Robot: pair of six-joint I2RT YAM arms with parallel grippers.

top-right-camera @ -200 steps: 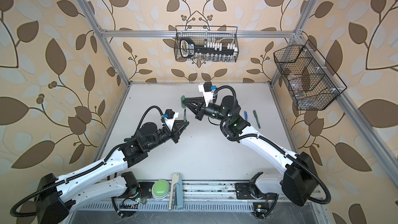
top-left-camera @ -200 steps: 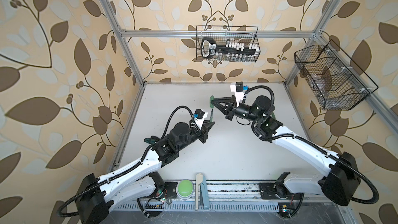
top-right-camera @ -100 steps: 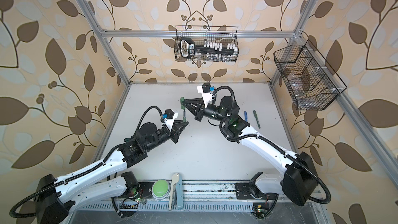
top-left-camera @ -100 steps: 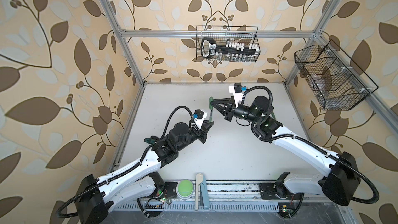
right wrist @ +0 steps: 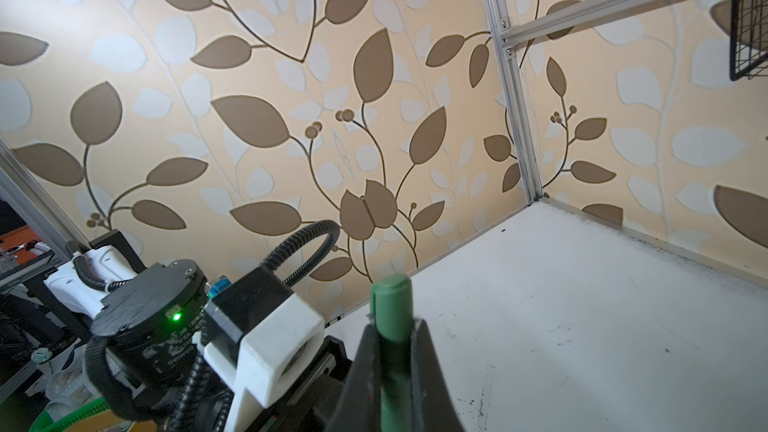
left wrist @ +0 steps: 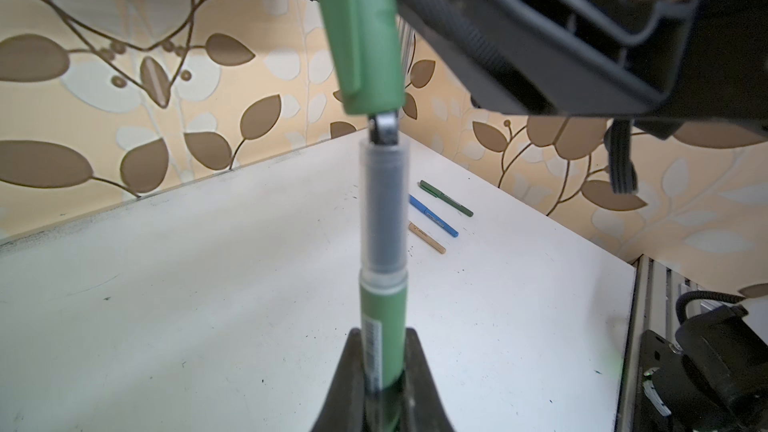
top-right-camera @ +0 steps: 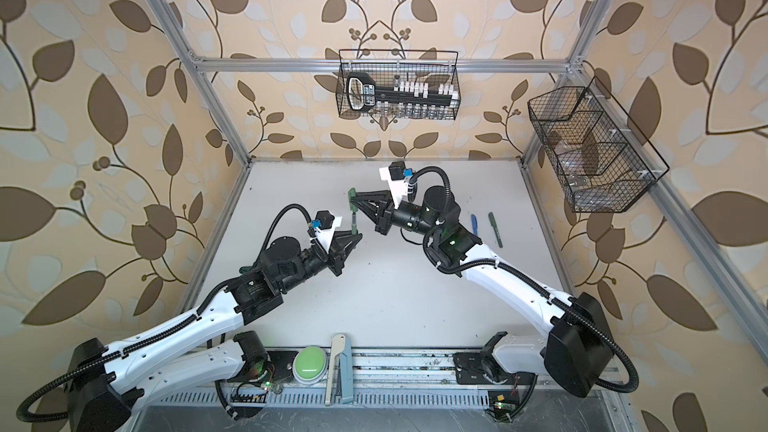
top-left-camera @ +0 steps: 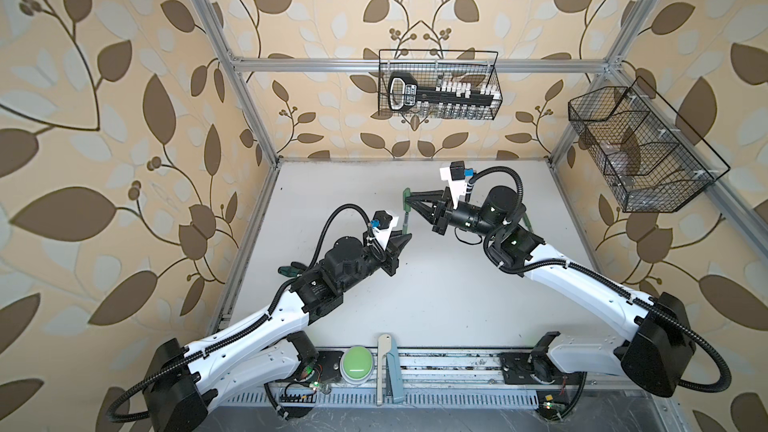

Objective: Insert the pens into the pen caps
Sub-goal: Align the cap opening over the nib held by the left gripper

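Note:
My left gripper (left wrist: 382, 338) is shut on the lower barrel of a dark green pen (left wrist: 382, 317), which stands upright with its clear grey section and tip pointing up. Directly above it, my right gripper (right wrist: 392, 334) is shut on a green pen cap (right wrist: 392, 309) with its mouth facing down. In the left wrist view the pen's tip sits just at the mouth of the cap (left wrist: 361, 35). In both top views the pen (top-left-camera: 405, 224) (top-right-camera: 353, 222) and the cap (top-left-camera: 407, 195) (top-right-camera: 352, 195) line up above the table's middle, between the left gripper (top-left-camera: 405, 236) and the right gripper (top-left-camera: 409, 200).
A green pen (left wrist: 446, 198), a blue pen (left wrist: 434, 216) and a tan pen (left wrist: 427, 237) lie side by side on the white table (top-right-camera: 395, 284), behind my right arm. Wire baskets hang on the back wall (top-left-camera: 438, 85) and right wall (top-left-camera: 640, 151). A green button (top-left-camera: 357, 359) sits on the front rail.
The right arm has edged slightly to the left. Pen and cap stay almost where they were, and both grips are unchanged.

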